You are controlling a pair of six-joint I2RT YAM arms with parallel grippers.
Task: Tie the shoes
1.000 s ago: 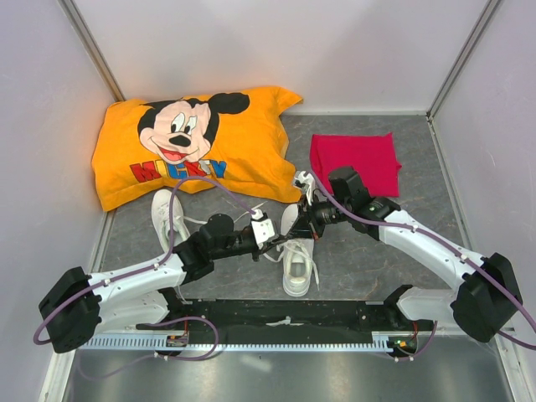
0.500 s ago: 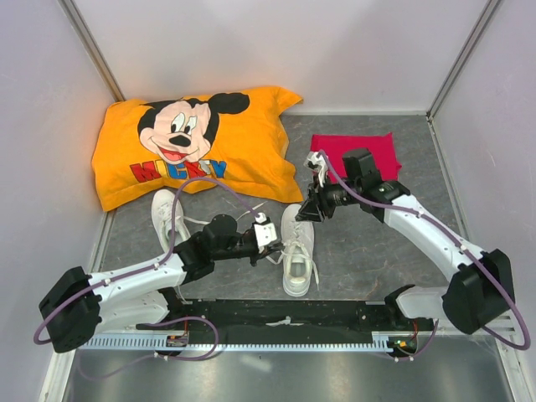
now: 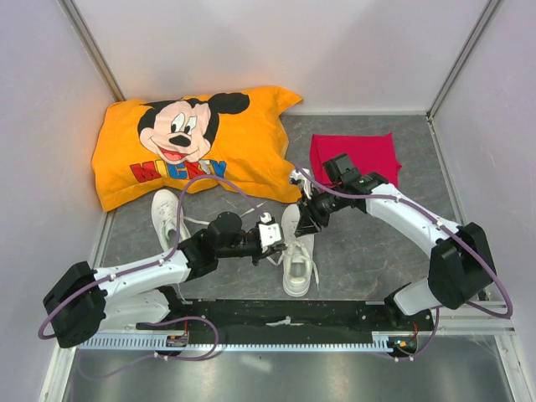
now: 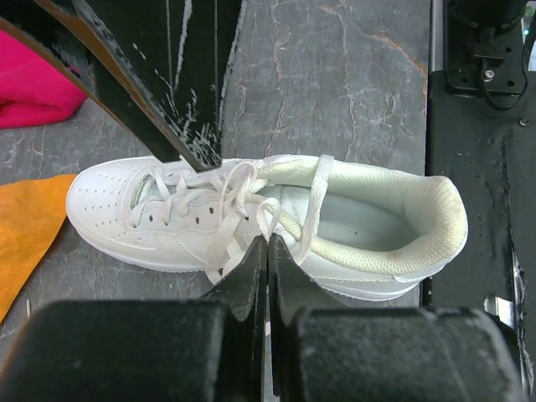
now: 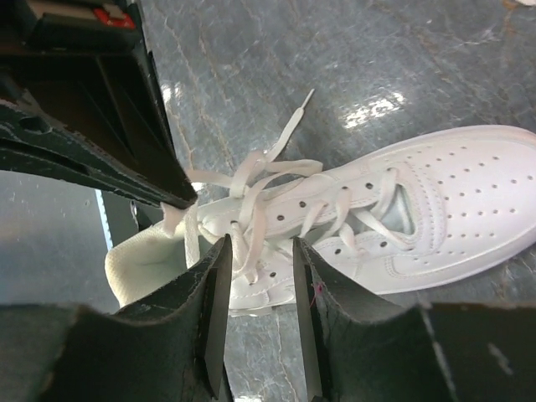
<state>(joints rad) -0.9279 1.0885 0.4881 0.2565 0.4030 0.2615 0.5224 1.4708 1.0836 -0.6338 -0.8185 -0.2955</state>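
One white shoe (image 3: 298, 266) lies at the middle of the floor, toe pointing away from the arm bases. My left gripper (image 3: 275, 237) is shut on a loop of its white lace (image 4: 270, 219) beside the tongue, at the shoe's left side (image 4: 268, 241). My right gripper (image 3: 303, 221) is open just above the laced part of the same shoe (image 5: 402, 218). Its fingers (image 5: 219, 268) straddle loose lace strands (image 5: 251, 180) without gripping them (image 5: 260, 251). The left gripper's fingertips (image 5: 159, 188) show in the right wrist view, pinching the lace. The second white shoe (image 3: 165, 213) lies to the left, partly behind the left arm.
An orange Mickey pillow (image 3: 193, 142) lies at the back left. A red cloth (image 3: 368, 155) lies at the back right, just behind the right arm. The black base rail (image 3: 285, 314) runs along the near edge. Walls close in on three sides.
The right gripper pulled up and back toward the red cloth, then came down again over the shoe's laces with its jaws open. The left gripper stayed shut on the lace, barely moving.
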